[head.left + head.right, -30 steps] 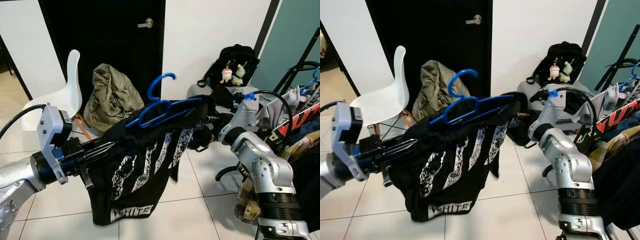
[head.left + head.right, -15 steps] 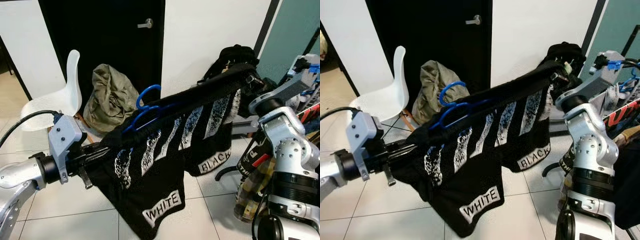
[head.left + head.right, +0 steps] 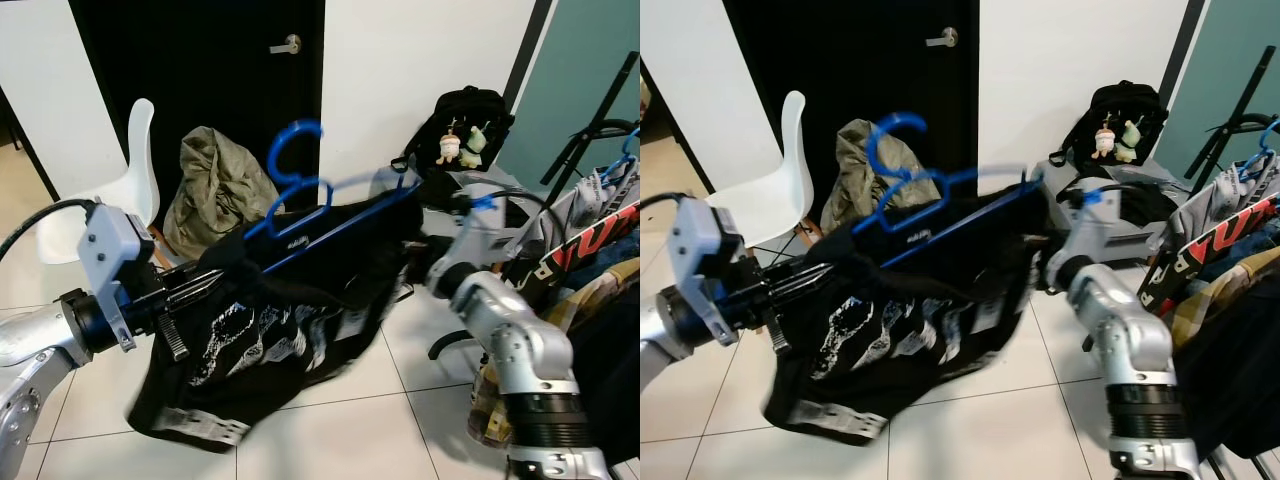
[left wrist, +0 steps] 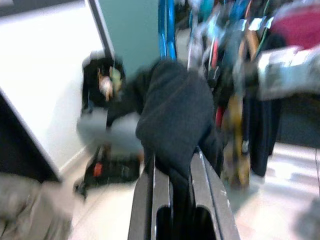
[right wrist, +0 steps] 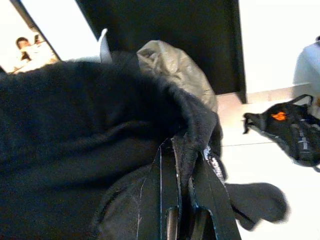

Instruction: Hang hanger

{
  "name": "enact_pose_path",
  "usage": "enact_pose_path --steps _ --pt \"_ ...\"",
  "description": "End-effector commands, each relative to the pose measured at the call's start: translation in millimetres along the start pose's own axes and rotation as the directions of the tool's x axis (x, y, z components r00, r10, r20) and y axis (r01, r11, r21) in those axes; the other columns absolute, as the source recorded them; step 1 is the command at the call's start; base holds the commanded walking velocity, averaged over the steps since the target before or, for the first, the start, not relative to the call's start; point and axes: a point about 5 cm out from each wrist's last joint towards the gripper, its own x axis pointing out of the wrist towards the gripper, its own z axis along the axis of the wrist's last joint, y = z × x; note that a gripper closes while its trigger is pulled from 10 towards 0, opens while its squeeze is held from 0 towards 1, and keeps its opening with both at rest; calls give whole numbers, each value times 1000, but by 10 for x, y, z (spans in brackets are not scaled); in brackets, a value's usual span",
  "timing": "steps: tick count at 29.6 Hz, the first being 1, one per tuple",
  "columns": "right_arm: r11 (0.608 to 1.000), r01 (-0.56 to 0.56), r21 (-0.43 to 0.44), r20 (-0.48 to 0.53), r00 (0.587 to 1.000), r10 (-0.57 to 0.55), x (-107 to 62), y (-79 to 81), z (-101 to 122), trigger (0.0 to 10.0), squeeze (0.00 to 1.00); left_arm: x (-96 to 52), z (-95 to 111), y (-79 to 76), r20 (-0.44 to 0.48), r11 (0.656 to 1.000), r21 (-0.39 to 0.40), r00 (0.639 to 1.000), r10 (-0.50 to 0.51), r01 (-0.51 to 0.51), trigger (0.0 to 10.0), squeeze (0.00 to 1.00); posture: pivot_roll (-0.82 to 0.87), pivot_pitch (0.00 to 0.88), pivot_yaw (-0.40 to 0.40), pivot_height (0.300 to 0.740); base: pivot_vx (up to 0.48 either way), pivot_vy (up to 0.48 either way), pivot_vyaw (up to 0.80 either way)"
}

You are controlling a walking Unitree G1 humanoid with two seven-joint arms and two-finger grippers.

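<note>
While clamped: black shorts [image 3: 270,330], both hands.

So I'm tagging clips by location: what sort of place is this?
Probably a room in a home: tiled floor, a black door, a white chair, bags by the wall, and clothes hanging at the right.

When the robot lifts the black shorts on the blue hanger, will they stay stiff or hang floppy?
Probably floppy: the black shorts sag in folds below the blue hanger. They look light, being thin cloth bunched between the left gripper fingers. They may slide along the hanger, which is tilted.
</note>
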Motion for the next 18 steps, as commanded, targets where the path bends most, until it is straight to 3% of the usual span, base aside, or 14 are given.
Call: enact_pose_path --steps 1,7,10,11,13,14,17,18 --pt "1000 -17 -13 -8 1000 17 12 52 -15 0 0 -6 83 -2 49 1000 8 999 -3 3 10000 0 -28 0 -38 740 0 0 0" --pt "1000 -18 -23 -2 1000 18 20 50 2 0 0 -18 90 -47 59 999 -17 997 -41 42 10000 0 -31 0 -42 740 0 0 0" --pt "994 -96 -44 -2 995 96 3 127 23 157 0 1 62 -10 57 1000 -16 998 -9 10 10000 0 -33 0 -40 740 0 0 0" --pt "991 -128 -44 9 992 129 -10 162 37 10000 0 14 40 18 47 1000 -5 999 13 -13 10000 0 -33 0 -41 740 0 0 0" --pt "991 -128 -44 9 992 129 -10 162 37 10000 0 14 40 18 47 1000 -5 999 13 -13 10000 0 -33 0 -41 740 0 0 0" --pt "980 -191 -60 25 981 192 -42 215 58 10000 1000 29 -18 56 10 999 14 999 46 -46 10000 0 -34 0 -40 740 0 0 0" --pt "972 -222 -73 28 974 225 -58 238 64 10000 1000 32 -51 70 -13 998 24 998 58 -58 10000 0 -34 0 -40 740 0 0 0" --pt "950 -300 -85 26 953 303 -130 259 56 10000 1000 16 -122 81 -58 997 35 996 63 -61 10000 0 -34 0 -40 740 0 0 0"
